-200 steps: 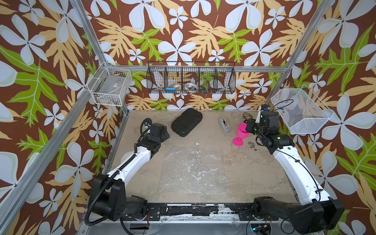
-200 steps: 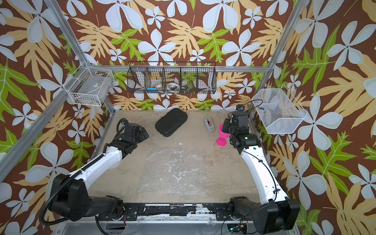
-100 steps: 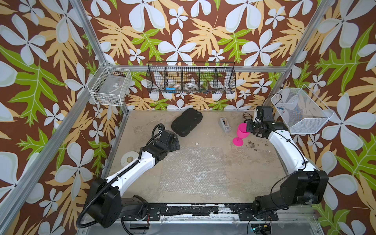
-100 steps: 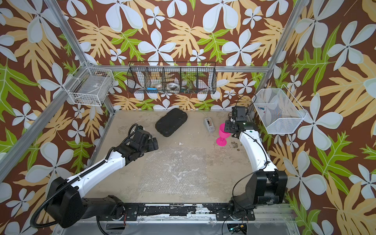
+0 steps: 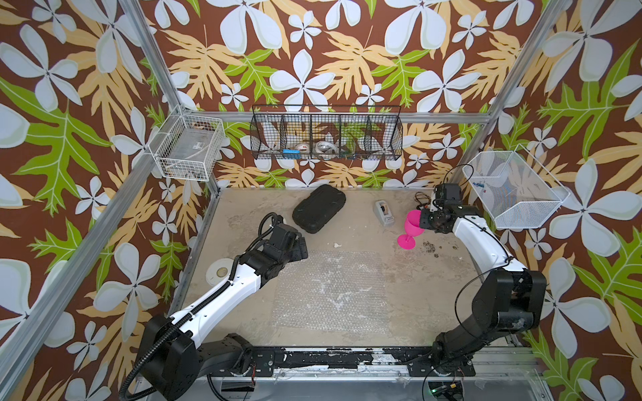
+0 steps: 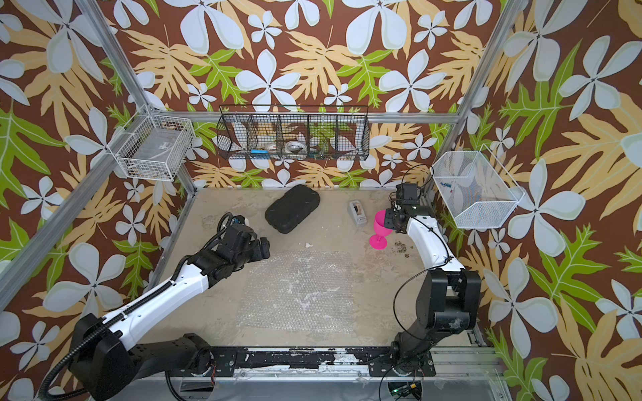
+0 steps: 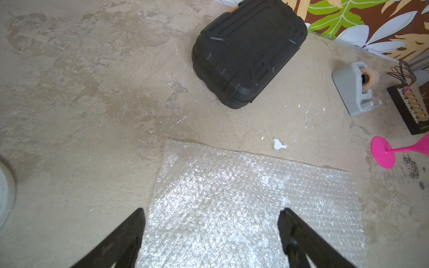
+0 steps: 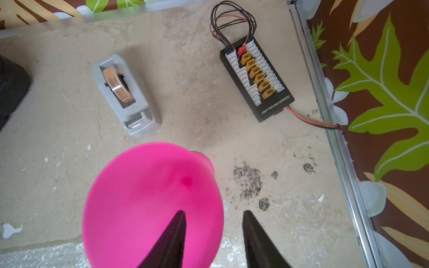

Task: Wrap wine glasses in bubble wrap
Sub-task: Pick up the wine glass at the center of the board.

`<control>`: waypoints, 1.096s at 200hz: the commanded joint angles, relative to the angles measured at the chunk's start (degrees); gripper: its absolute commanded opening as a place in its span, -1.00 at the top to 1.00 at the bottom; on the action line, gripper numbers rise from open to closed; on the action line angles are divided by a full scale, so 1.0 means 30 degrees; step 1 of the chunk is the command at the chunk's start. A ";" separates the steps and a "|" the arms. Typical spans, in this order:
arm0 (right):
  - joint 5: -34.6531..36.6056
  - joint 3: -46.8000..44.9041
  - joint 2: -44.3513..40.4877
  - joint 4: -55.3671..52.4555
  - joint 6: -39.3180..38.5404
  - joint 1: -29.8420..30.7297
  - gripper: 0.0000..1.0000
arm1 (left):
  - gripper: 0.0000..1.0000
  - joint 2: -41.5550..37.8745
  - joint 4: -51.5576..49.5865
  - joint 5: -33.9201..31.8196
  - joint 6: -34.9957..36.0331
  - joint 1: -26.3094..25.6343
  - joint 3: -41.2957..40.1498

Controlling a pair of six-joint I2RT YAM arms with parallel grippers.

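Both top views: bubble wrap (image 5: pixel 333 288) lies flat mid-surface, toward the near side, nothing on it. Pink goblet (image 5: pixel 411 225) stands upright on its foot at the far right of the surface (image 5: pixel 434 284), well apart from the wrap and just right of the grey tape dispenser (image 5: pixel 384 213). Black case (image 5: pixel 319 208) sits far centre. Right fingers (image 5: pixel 425 220) are at the goblet's cup on its right side. Left fingers (image 5: pixel 301 248) hang over the wrap's far left corner. Same layout in a top view: goblet (image 6: pixel 380 225), wrap (image 6: pixel 298 288), left fingers (image 6: pixel 264 247), right fingers (image 6: pixel 389 218). Left wrist view: left fingers (image 7: pixel 120 241) are spread wide with nothing between them and the wrap's corner (image 7: pixel 243 197) below; whether they touch it is unclear. Case (image 7: pixel 248 53), dispenser (image 7: pixel 352 88) and the goblet's foot (image 7: pixel 383 154) show beyond, plus a black connector board (image 7: pixel 408 109). Right wrist view: right fingers (image 8: pixel 171 239) are partly apart and straddle the cup's rim, one over the inside of the goblet (image 8: pixel 144 197), one outside it, with a gap visible, so no clamp on the wall shows. Dispenser (image 8: pixel 125 97) and connector board (image 8: pixel 256 79) lie on the far side, and a wrap edge (image 8: pixel 41 257) is at the frame edge.
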 commanded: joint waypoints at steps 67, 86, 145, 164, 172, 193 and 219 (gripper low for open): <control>0.0574 0.1028 0.0559 -0.0628 -0.0256 -0.0014 0.90 | -0.71 -0.0220 0.0120 0.1269 0.2005 -0.0696 0.1234; 0.0888 0.1333 0.0468 -0.1088 -0.0578 -0.0017 1.00 | -0.71 -0.0713 0.0388 0.1548 0.1929 -0.0696 0.0934; -0.2396 0.2671 -0.3317 -0.3175 -0.0972 0.1196 1.00 | -0.81 -0.0605 0.1020 0.3471 0.2254 0.0149 0.1007; -0.6478 0.2021 -0.4854 -0.3199 -0.0737 0.3618 1.00 | -0.82 -0.0151 0.1579 0.4626 0.1203 0.1038 0.1069; -0.7895 0.1394 -0.5439 -0.2831 -0.0504 0.4977 1.00 | -0.82 0.0119 0.1500 0.4470 0.1159 0.1118 0.1304; -0.9981 -0.0053 -0.5649 -0.2349 -0.0200 0.9210 1.00 | -0.84 0.0836 0.0594 0.3951 0.1578 0.1118 0.2264; -1.1434 -0.1239 -0.4058 -0.2985 -0.0942 1.2522 1.00 | -0.82 0.0632 -0.0697 0.4024 0.2456 0.1076 0.2912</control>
